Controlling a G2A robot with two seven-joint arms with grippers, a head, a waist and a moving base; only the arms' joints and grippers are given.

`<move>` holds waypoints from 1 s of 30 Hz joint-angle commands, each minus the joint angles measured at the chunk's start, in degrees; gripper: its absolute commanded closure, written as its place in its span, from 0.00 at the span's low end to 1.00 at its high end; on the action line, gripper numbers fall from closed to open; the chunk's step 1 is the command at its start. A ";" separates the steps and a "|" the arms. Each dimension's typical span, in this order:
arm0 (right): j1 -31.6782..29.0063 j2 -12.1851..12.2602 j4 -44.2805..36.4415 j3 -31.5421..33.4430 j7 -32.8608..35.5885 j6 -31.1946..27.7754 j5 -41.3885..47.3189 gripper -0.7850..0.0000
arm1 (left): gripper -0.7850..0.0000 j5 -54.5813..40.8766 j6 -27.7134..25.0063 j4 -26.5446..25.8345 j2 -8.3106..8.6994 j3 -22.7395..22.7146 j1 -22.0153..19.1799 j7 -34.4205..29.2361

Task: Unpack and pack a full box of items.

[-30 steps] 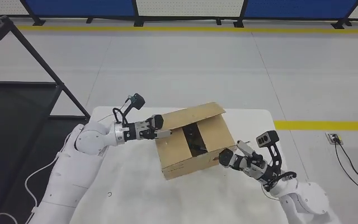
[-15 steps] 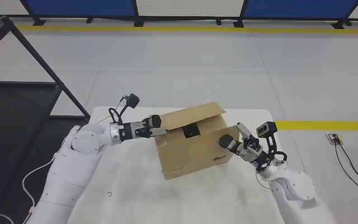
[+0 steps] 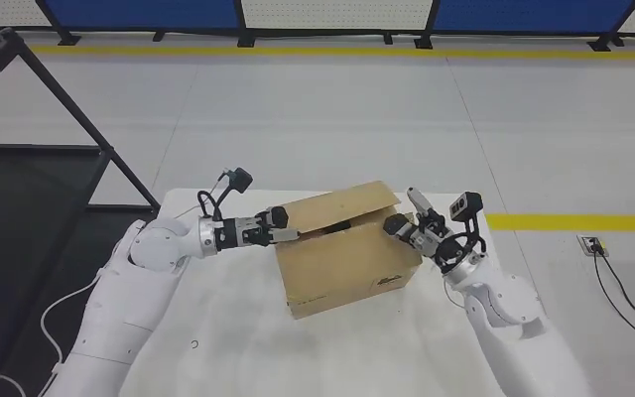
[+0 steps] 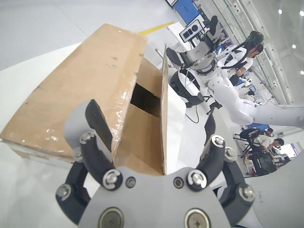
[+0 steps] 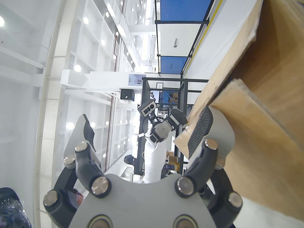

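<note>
A brown cardboard box (image 3: 337, 263) stands in the middle of the white table (image 3: 228, 337), its top flaps folded almost flat with a thin dark slit (image 3: 332, 229) between them. My left gripper (image 3: 288, 232) is at the box's left top edge. In the left wrist view this gripper (image 4: 152, 112) is open, and an upright flap edge (image 4: 163, 110) runs between its fingers. My right gripper (image 3: 400, 220) is at the box's right top corner. It (image 5: 147, 117) is open too, one fingertip pad (image 5: 201, 126) lying against a flap of the box (image 5: 268, 72). The contents are hidden.
A black metal frame (image 3: 60, 109) stands off the table's left side. Bare table surface lies in front of the box and to its left. Yellow floor lines and blue panels lie beyond the table's far edge.
My right gripper rose from the box's front right side to its right top corner. The wide opening with dark items narrowed to a slit. The left gripper hardly moved.
</note>
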 commanded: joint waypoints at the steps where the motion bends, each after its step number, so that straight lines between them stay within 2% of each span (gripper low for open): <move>1: 2.10 -0.42 2.50 -0.90 -1.25 -0.53 0.20 0.00 | 0.00 -0.17 0.48 0.36 0.03 0.32 -0.01 -0.41; 10: 6.98 -1.55 9.65 -2.85 -4.11 -0.24 -0.85 0.00 | 0.00 -1.00 1.28 0.65 0.21 1.46 -0.57 -3.09; 21: 9.94 -2.67 16.18 -3.90 -6.31 0.17 -1.03 0.00 | 0.00 -1.26 1.53 0.97 0.66 1.39 -0.85 -3.19; 30: 10.71 -2.94 18.34 -4.35 -3.84 1.50 -3.31 0.00 | 0.00 -3.86 -0.49 -0.98 1.53 -2.34 1.33 3.37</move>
